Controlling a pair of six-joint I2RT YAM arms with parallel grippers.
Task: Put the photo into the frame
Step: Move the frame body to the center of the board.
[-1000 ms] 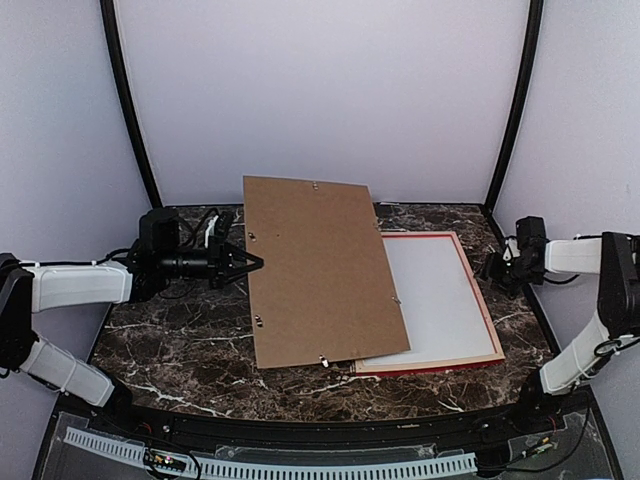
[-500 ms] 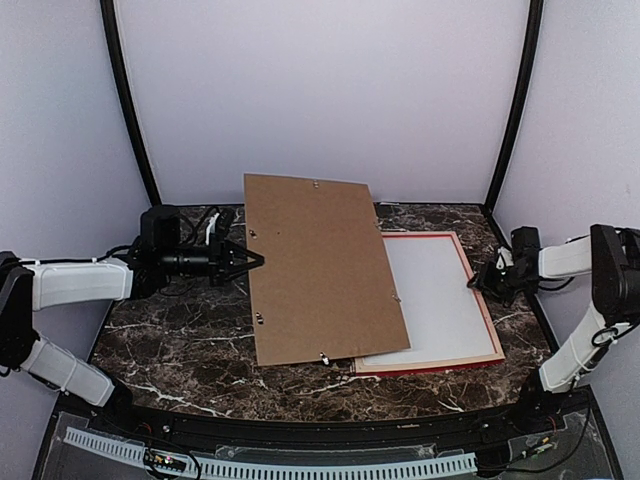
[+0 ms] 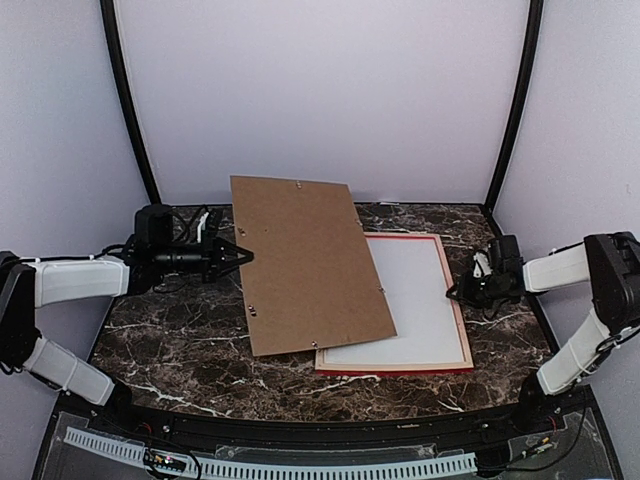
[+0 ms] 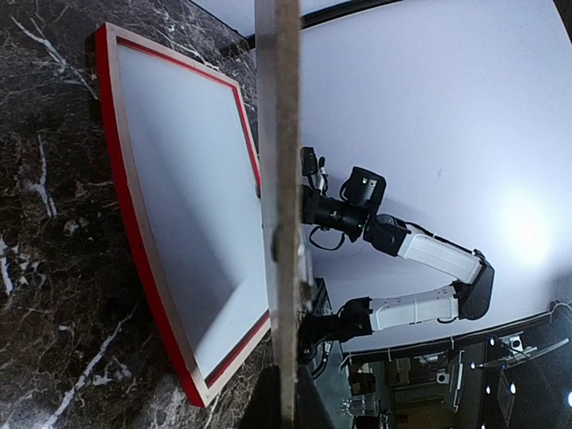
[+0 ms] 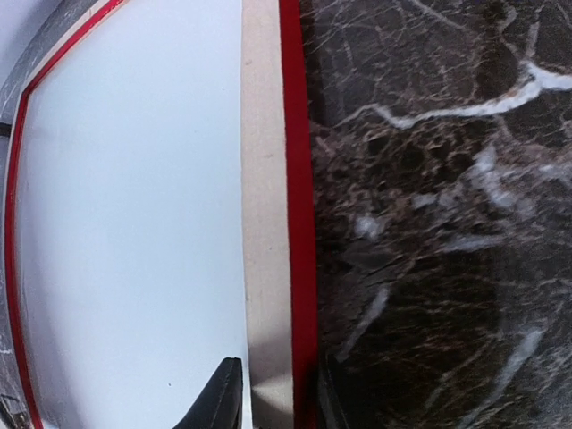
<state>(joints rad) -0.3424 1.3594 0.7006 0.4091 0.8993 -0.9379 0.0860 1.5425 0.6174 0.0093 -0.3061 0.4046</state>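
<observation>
The frame (image 3: 400,365) lies back-up on the marble table (image 3: 170,340) and now sits further left than a second ago. The right gripper (image 3: 458,294) has come in from the table's right side and straddles the frame's right rail, one finger inside and one outside. Its jaws have narrowed, but I cannot tell whether they actually pinch the wood. A white sheet (image 3: 410,300) fills the frame — probably the photo lying face down, though no print shows. Further back, the left gripper (image 3: 240,256) is clamped on the brown backing board (image 3: 310,265), held tilted over the frame's left part. The board too has shifted left. My guess: the frame is being lined up under the board for closing.
</observation>
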